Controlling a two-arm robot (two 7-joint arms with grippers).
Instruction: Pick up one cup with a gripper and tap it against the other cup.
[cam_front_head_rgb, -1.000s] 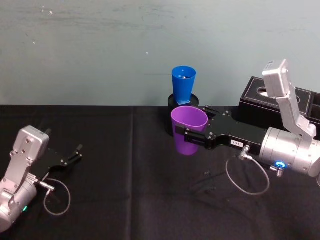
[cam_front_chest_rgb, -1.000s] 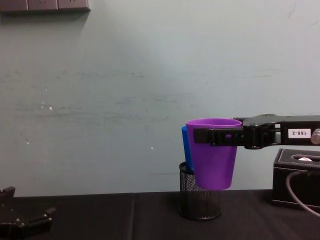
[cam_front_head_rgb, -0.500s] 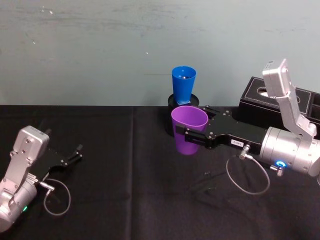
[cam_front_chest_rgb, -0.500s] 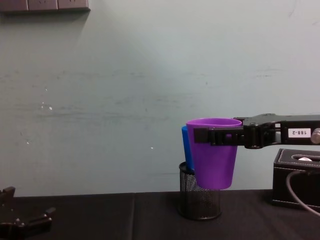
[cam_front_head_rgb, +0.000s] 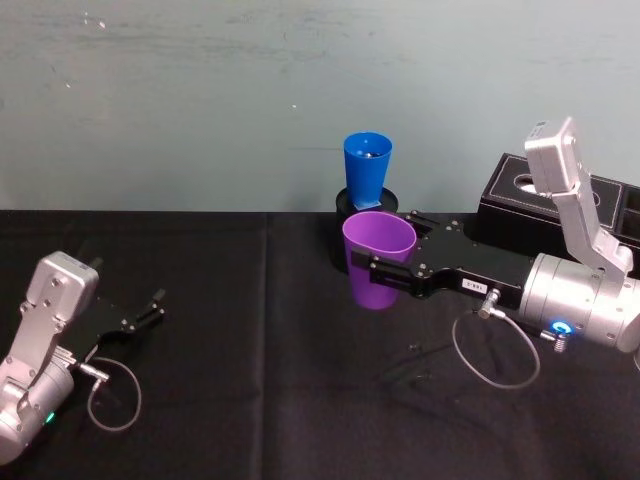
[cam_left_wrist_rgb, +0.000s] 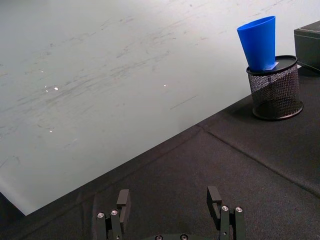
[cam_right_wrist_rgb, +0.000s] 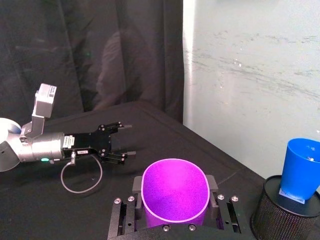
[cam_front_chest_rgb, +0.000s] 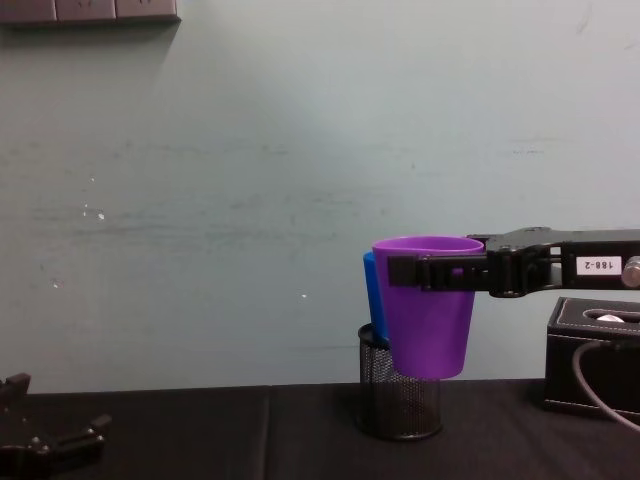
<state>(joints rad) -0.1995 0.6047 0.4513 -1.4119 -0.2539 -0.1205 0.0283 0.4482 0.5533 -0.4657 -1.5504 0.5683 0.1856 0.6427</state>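
Aloft, right hand (cam_front_head_rgb: 385, 243) clasps purple cup (cam_front_head_rgb: 362, 283) below rim.

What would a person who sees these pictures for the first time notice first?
The bright purple cup stands out, held in the air over the black table by the right tool, which is shut on it. Just behind it, a blue cup stands on an upturned black mesh pen holder. The left tool is open at the table's left side.
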